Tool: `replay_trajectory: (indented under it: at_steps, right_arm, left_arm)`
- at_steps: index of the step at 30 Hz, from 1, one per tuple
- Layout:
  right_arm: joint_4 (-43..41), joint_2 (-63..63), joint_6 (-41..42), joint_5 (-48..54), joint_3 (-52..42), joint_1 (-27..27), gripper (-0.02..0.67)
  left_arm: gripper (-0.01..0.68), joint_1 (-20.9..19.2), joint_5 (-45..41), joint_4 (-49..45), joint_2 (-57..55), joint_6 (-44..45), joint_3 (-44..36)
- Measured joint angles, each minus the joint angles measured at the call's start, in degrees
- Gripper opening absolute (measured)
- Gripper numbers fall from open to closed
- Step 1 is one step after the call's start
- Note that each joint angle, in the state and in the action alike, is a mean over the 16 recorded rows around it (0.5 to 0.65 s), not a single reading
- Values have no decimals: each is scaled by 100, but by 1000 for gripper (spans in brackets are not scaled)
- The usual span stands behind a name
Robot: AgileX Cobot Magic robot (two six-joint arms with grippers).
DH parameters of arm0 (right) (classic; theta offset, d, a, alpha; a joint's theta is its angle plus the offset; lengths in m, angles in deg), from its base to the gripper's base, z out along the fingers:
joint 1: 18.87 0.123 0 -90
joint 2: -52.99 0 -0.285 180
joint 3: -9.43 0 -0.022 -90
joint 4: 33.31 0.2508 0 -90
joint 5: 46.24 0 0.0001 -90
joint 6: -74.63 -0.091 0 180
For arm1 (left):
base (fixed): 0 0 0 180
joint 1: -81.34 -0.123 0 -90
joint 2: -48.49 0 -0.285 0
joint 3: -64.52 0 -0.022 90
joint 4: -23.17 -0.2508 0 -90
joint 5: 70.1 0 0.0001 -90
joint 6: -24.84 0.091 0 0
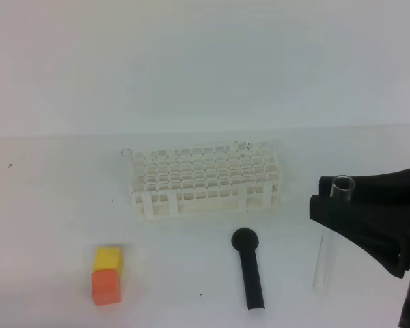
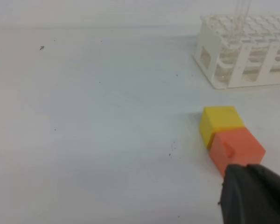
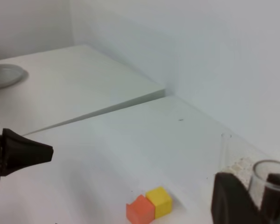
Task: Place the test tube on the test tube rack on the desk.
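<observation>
My right gripper (image 1: 333,199) is shut on the test tube (image 1: 326,253) just below its open rim. The tube hangs nearly upright, its rounded end low over the desk (image 1: 55,225), right of the test tube rack (image 1: 206,179). In the right wrist view the rim (image 3: 270,176) sits between the dark fingers (image 3: 233,201). Another clear tube (image 2: 241,16) stands in the rack's left end (image 2: 233,51). Only a dark part of my left gripper (image 2: 255,196) shows, just in front of the orange block; whether it is open or shut does not show.
A black round-headed tool (image 1: 249,268) lies in front of the rack. A yellow block (image 1: 108,259) and an orange block (image 1: 104,285) touch each other at the front left. A grey dish (image 3: 4,74) sits on a farther surface.
</observation>
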Motion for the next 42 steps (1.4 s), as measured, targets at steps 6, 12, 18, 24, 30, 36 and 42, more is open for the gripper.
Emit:
replay_trajectory:
  at_steps: [6, 12, 18, 24, 30, 36, 42]
  right_arm:
    - [-10, 0, 156, -19, 0, 0, 120]
    - [-165, 0, 321, -133, -55, 0, 120]
    - [-721, 50, 152, -558, -204, 39, 120]
    - [-2000, 341, -1250, -1615, -358, 262, 120]
    - [-3864, 1092, -3603, -3269, -330, 727, 120]
    - [-5560, 2385, -5731, -5050, 144, 1213, 120]
    - [-6600, 3986, -6903, -6379, 1145, 1484, 120]
  left_arm:
    - [-1, 0, 4, -1, 0, -4, 0]
    - [-1, 0, 8, -6, 0, -8, 0]
    - [-1, 0, 8, -10, 0, -8, 0]
    - [-1, 0, 9, -11, 0, -8, 0]
    - [-1, 0, 12, -11, 0, -8, 0]
    - [-1, 0, 15, -11, 0, -8, 0]
    - [-1, 0, 16, -11, 0, -8, 0]
